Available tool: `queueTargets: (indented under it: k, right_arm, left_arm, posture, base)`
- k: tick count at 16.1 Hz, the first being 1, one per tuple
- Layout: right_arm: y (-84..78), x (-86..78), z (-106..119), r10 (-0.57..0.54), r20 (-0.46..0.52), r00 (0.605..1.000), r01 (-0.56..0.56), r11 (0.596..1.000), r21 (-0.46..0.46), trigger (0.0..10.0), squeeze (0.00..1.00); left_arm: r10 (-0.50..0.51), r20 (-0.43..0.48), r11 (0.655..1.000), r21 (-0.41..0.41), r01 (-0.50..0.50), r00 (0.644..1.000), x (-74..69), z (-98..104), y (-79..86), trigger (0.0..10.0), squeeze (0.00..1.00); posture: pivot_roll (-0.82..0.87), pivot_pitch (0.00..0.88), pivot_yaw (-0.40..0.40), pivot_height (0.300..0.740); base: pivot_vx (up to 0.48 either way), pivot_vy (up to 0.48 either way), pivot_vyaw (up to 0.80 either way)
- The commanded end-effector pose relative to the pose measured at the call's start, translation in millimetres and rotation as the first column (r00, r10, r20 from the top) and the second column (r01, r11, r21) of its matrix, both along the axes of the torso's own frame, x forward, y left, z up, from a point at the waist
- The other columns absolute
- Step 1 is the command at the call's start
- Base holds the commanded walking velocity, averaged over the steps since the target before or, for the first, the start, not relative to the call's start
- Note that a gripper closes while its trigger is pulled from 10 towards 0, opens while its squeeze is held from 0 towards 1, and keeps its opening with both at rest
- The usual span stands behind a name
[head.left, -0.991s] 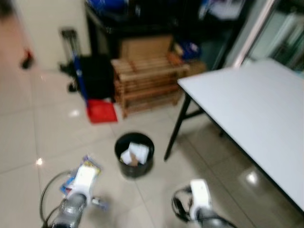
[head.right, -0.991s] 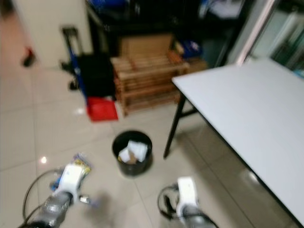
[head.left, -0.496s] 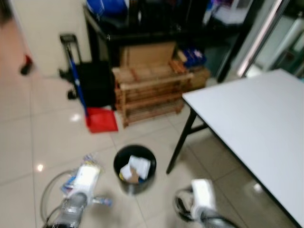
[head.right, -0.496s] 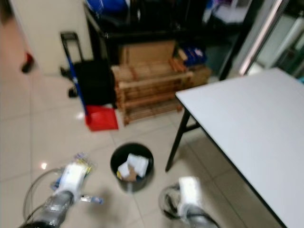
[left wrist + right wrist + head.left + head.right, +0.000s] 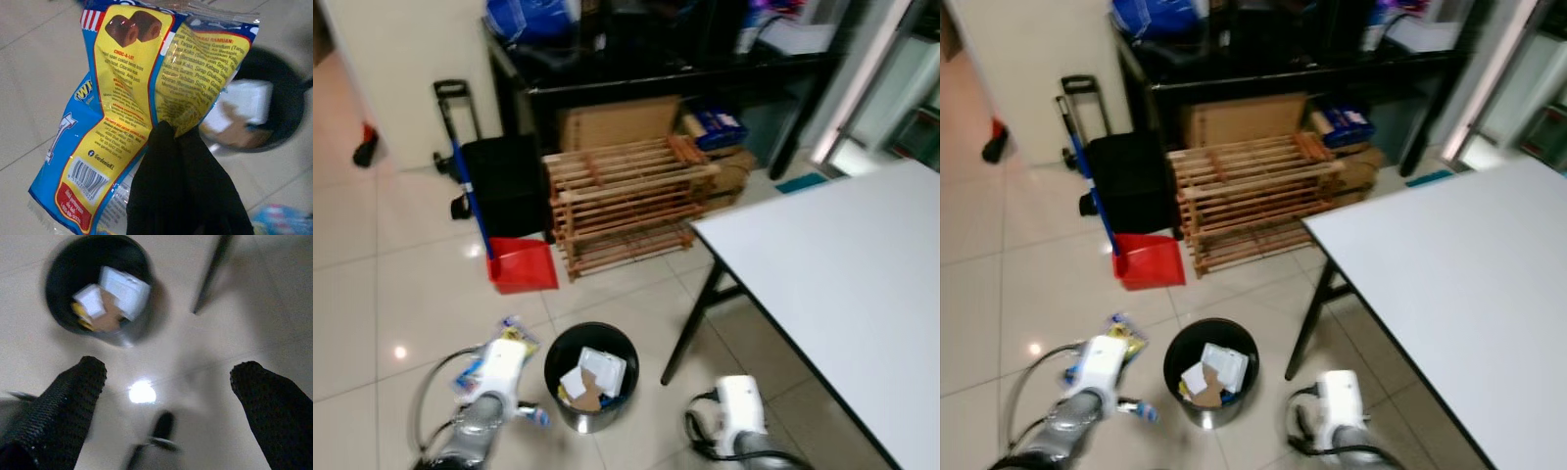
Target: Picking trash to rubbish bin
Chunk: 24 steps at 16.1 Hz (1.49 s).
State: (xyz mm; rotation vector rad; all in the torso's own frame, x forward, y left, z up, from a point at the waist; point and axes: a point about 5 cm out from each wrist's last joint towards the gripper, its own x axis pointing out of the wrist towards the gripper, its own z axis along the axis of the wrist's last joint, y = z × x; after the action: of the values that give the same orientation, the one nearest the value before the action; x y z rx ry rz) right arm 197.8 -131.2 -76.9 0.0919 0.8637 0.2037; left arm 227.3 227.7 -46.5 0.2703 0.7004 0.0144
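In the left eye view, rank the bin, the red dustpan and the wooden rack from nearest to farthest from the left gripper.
From the left gripper, shut on a snack wrapper:
1. Bin, on the floor just to the gripper's right.
2. Red dustpan, ahead on the tiles, beside the black bag.
3. Wooden rack, further ahead and to the right, against the dark shelving.

Glossy plastic wrapper [image 5: 146, 93], slatted wooden rack [image 5: 626, 201], shiny floor tiles [image 5: 372, 294].

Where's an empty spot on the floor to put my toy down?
Bare tiles lie left of the red dustpan, and between the wooden rack and the black bin. The white table top is bare too. It is crowded behind and beside the rack, with the cardboard box and black suitcase.
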Motion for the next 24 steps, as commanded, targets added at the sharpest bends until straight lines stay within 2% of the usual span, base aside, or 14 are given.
queueTargets:
  k: [1, 12, 19, 24]
  right_arm:
    - [-15.9, -2.2, -1.4, -0.020, -0.011, 1.000, 0.020, 0.999, -0.032, 10.0, 0.00]
    - [-15.5, -3.3, -2.0, -0.015, -0.020, 1.000, 0.014, 1.000, -0.025, 10.0, 0.00]
    - [-14.6, -2.7, -1.6, -0.011, -0.018, 1.000, 0.010, 1.000, -0.022, 10.0, 0.00]
    - [-14.9, -4.8, -2.6, -0.006, -0.022, 1.000, 0.006, 1.000, -0.022, 10.0, 0.00]
  left_arm:
    - [-0.030, 0.017, 0.999, -0.025, 0.031, 0.999, 6.1, 1.0, -14.0, 10.0, 0.00]
    - [-0.036, 0.021, 0.999, -0.022, 0.037, 0.999, 7.5, 1.7, -15.7, 10.0, 0.00]
    - [-0.044, 0.021, 0.998, -0.040, 0.044, 0.999, 9.2, 2.1, -18.7, 10.0, 0.00]
    - [-0.153, -0.030, 0.984, -0.097, 0.149, 0.988, 15.2, 0.8, -40.8, 10.0, 0.00]
  posture:
    - [0.00, 0.051, -0.069, 0.740]
    - [0.00, 0.055, -0.069, 0.740]
    - [0.00, 0.055, -0.071, 0.740]
    - [-0.02, 0.061, -0.069, 0.740]
  base:
    - [0.405, 0.000, 0.00]
    - [0.402, 0.000, 0.00]
    - [0.000, 0.000, 0.00]
    - [0.000, 0.000, 0.00]
